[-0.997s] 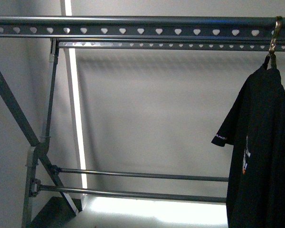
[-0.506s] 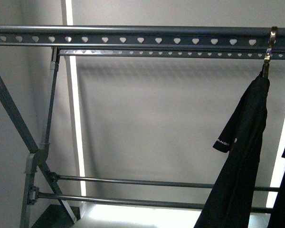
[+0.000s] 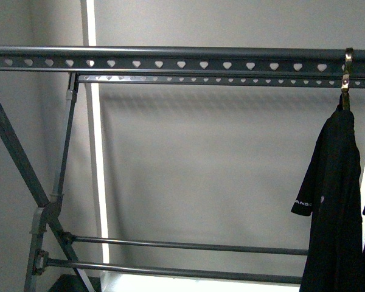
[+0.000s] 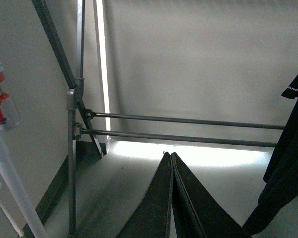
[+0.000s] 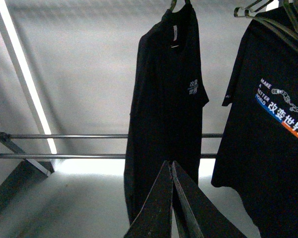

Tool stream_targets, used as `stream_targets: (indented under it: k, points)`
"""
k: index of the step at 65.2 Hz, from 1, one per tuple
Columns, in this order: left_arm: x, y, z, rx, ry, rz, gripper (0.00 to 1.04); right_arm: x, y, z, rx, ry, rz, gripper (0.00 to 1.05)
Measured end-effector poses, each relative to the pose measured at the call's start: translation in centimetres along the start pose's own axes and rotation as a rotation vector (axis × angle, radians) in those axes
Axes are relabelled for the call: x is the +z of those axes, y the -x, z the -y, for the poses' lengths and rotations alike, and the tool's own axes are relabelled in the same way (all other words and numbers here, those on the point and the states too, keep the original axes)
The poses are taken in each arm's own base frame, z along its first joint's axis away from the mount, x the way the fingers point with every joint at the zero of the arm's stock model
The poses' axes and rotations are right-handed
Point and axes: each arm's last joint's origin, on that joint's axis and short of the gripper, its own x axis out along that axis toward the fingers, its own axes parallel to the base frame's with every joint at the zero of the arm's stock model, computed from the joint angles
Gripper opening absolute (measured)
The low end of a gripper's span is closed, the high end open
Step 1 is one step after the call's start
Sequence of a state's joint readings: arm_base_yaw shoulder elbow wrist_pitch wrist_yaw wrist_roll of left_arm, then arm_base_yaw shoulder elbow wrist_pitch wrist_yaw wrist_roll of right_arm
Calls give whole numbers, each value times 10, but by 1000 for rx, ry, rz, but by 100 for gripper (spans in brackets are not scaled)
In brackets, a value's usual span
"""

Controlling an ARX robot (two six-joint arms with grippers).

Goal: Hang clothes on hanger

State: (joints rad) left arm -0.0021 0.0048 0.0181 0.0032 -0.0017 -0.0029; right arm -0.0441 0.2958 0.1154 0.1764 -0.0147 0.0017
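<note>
The hanger's grey top rail, punched with heart-shaped holes, runs across the front view. At its right end a black T-shirt hangs from a brass hook, with white sleeve lettering showing. In the right wrist view this shirt hangs straight, and beside it is a second one printed "MAKE A BETTER WORLD". My right gripper is shut and empty, just in front of the first shirt's lower part. My left gripper is shut and empty, to the left of the shirt. Neither gripper shows in the front view.
The rack's slanted leg and upright stand at the left. Two lower cross bars span the rack near the floor. A white pole-shaped appliance with a red part stands left of the rack. A grey wall lies behind.
The hanging shirt swung with its hem out to the left half a second ago and now hangs straight again. The top rail sits lower in the front view than before.
</note>
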Motion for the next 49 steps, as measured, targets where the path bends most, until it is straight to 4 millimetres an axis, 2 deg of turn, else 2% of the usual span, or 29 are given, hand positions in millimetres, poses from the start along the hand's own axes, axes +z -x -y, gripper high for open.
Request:
stream_targets:
  k: [25, 38, 43, 44, 49]
  points:
    - [0, 0, 0, -1, 0, 0, 4, -15, 7, -4, 26, 1, 6, 2]
    - [0, 0, 0, -1, 0, 0, 4, -22, 18, -4, 27, 1, 9, 2]
    - [0, 0, 0, -1, 0, 0, 4, -30, 18, -4, 27, 2, 4, 2]
    - [0, 0, 0, 0, 0, 0, 4, -30, 18, -4, 27, 2, 3, 5]
    - [0, 0, 0, -1, 0, 0, 19, -30, 18, -4, 27, 2, 5, 22]
